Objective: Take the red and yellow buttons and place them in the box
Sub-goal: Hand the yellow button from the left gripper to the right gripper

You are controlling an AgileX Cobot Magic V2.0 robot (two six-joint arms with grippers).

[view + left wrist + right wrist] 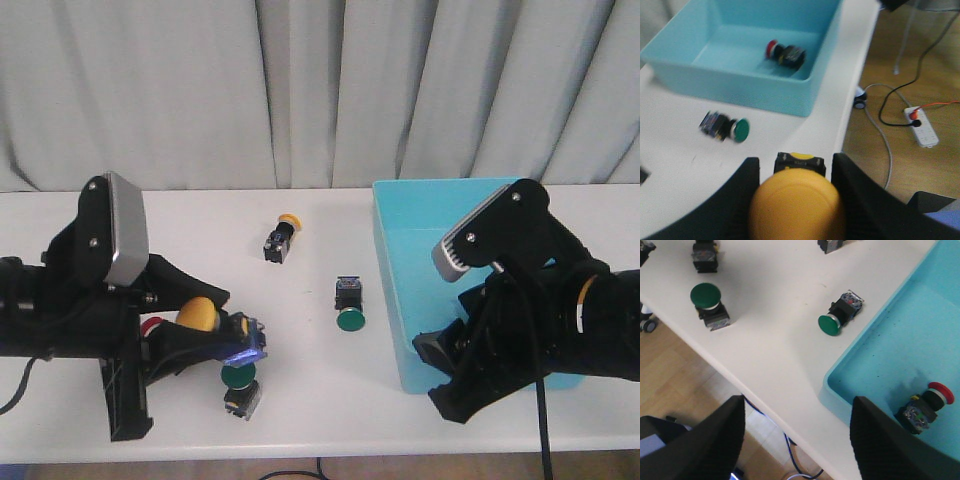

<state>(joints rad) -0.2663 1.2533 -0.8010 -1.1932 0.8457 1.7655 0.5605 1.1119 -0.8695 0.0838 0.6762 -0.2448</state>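
My left gripper [215, 325] is shut on a yellow button [197, 314] over the table's front left; in the left wrist view its yellow cap [796, 205] and black body fill the space between the fingers [747, 185]. A second yellow button [282, 238] lies at mid-table. A red button [785, 54] lies inside the turquoise box [395, 260], also seen in the right wrist view [925, 407]. My right gripper [445, 378] is open and empty at the box's front left corner, over the table edge [798, 401].
Two green buttons lie on the table: one beside the box [349, 305], one just under my left gripper [238, 378]. A small red patch [150, 325] shows behind the left fingers. Floor cables and a power strip [922, 127] lie beyond the table edge.
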